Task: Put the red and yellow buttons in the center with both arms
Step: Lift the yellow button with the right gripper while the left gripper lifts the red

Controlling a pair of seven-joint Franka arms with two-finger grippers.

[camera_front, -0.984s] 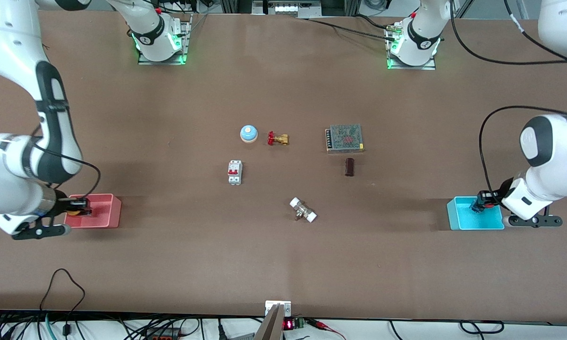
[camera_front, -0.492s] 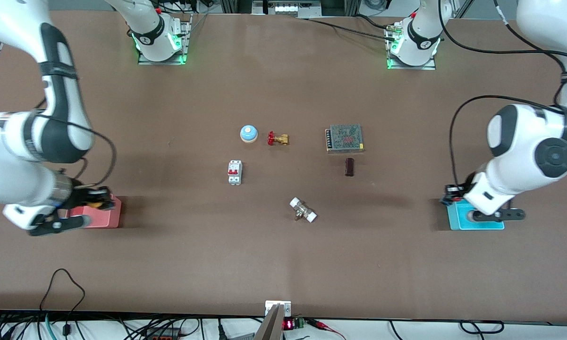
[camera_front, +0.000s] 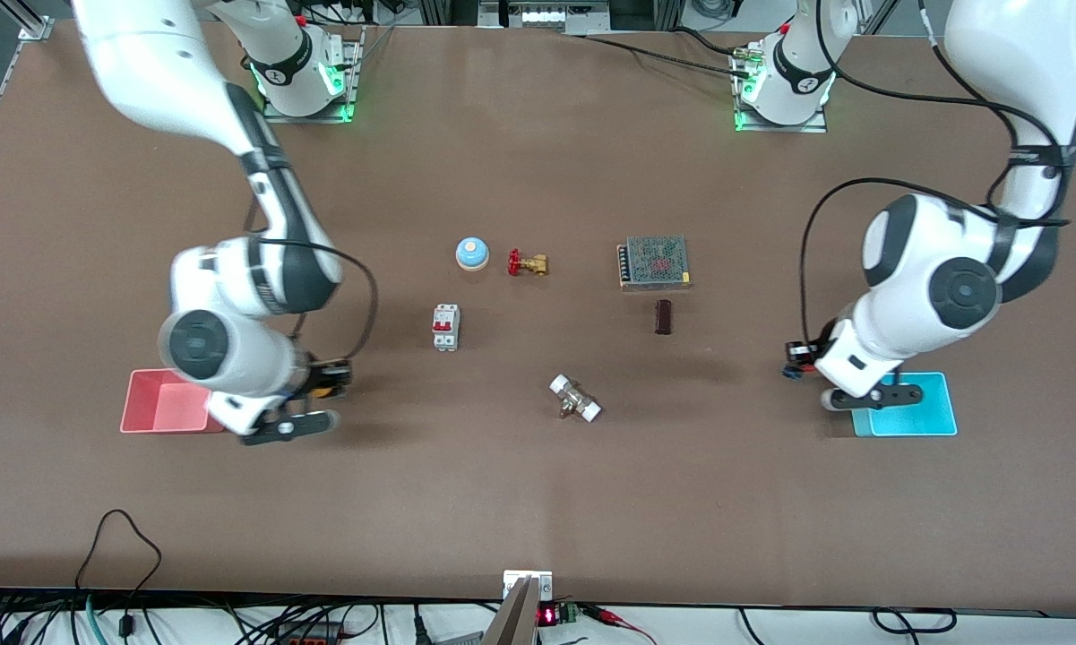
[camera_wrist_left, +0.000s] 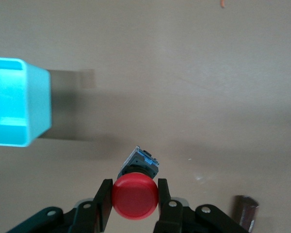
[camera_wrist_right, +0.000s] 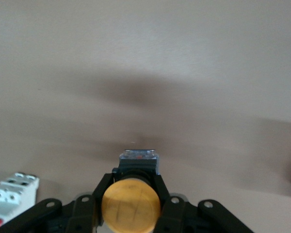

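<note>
Front view: right gripper (camera_front: 327, 381) is over bare tabletop (camera_front: 502, 502) beside the pink tray (camera_front: 166, 417), yellow button (camera_front: 322, 391) in its grip. Left gripper (camera_front: 797, 358) is over the table beside the cyan tray (camera_front: 914, 419), carrying the red button (camera_front: 801, 352).

Left wrist view: fingers (camera_wrist_left: 105, 204) clamped on the red cap, tray corner nearby.

Right wrist view: fingers (camera_wrist_right: 96, 194) clamped on the yellow cap; circuit breaker (camera_wrist_right: 12, 194) at the edge.
</note>
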